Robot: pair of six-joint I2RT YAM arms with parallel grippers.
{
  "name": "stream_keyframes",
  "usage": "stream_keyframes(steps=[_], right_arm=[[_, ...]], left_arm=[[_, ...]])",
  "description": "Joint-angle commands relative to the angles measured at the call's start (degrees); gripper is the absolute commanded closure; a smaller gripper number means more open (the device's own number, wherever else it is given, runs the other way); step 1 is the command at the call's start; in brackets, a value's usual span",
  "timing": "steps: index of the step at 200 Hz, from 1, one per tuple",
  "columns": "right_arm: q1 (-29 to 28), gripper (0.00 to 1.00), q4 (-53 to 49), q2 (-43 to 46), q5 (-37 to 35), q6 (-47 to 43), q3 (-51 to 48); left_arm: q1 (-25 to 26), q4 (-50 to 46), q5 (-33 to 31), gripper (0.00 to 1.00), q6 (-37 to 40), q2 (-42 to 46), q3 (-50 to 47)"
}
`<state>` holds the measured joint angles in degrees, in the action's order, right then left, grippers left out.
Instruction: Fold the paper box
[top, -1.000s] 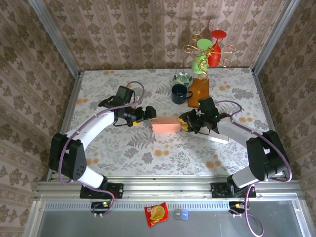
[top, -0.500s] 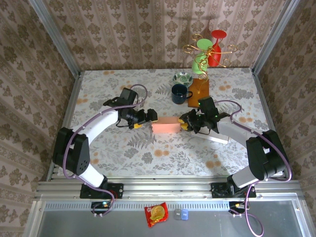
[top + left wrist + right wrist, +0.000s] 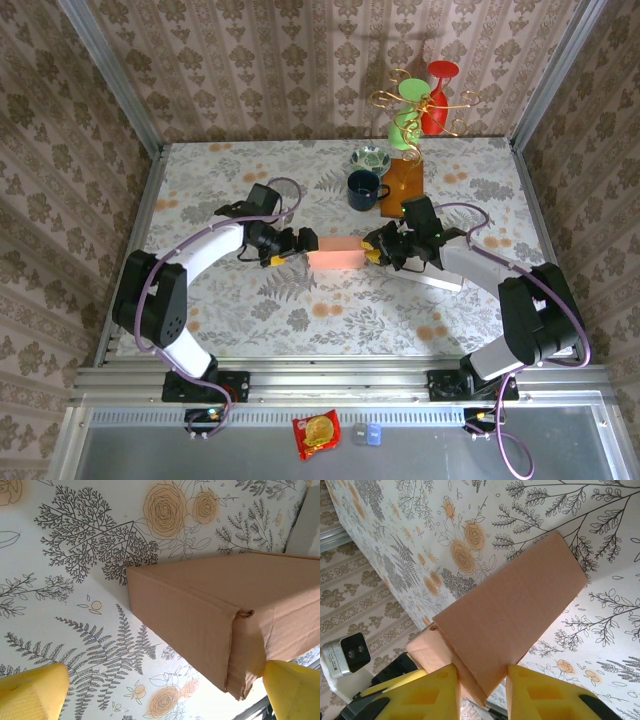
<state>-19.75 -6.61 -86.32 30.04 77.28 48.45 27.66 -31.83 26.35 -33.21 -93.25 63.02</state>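
Observation:
The paper box (image 3: 335, 254) is a long, closed brown carton lying flat mid-table. My right gripper (image 3: 372, 250) is shut on its right end; in the right wrist view both yellow fingers (image 3: 435, 692) press the box (image 3: 515, 615) at a corner edge, my right gripper (image 3: 482, 672) straddling it. My left gripper (image 3: 300, 243) stands open at the box's left end. In the left wrist view its yellow fingertips (image 3: 35, 695) sit wide apart, with the box's end (image 3: 215, 610) ahead and one fingertip just below its corner.
Behind the box stand a dark blue mug (image 3: 363, 189), a small patterned bowl (image 3: 370, 158) and an orange board (image 3: 402, 185). A wire stand with green and red glasses (image 3: 420, 100) rises at the back right. A white flat strip (image 3: 438, 281) lies under the right arm.
My left arm has lowered its open gripper at the box's left end. My right gripper has pinched slightly tighter on the box.

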Motion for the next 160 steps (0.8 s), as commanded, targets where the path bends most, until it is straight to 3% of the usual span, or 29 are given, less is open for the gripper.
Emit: stream_keyframes(steps=[1, 25, 54, 75, 154, 160], right_arm=[[0.06, 0.71, -7.39, -1.71, -2.51, -1.40, -0.16], [0.06, 0.64, -8.73, -0.61, -3.05, -3.22, 1.30], [-0.06, 0.45, -12.73, 2.11, -5.03, -8.06, 5.73], [0.17, 0.37, -16.93, 3.64, -6.26, -11.48, 9.58], [3.18, 0.32, -31.02, 10.97, -13.54, -25.03, 18.79], [3.38, 0.32, -31.81, 11.11, -13.92, -25.91, 19.37]], left_arm=[[-0.30, -1.37, -3.13, 0.00, 1.30, -0.41, -0.96], [-0.30, -1.51, -3.49, 0.00, 1.56, 0.37, -0.47], [0.44, -0.63, -5.70, 0.00, 3.02, 3.23, 1.15], [0.22, 0.28, -6.30, 0.00, 2.98, 5.05, 2.25], [-1.17, -0.43, -8.68, 0.00, 5.25, 10.37, 7.55], [-2.99, -0.55, -8.43, 0.00, 5.14, 10.54, 7.67]])
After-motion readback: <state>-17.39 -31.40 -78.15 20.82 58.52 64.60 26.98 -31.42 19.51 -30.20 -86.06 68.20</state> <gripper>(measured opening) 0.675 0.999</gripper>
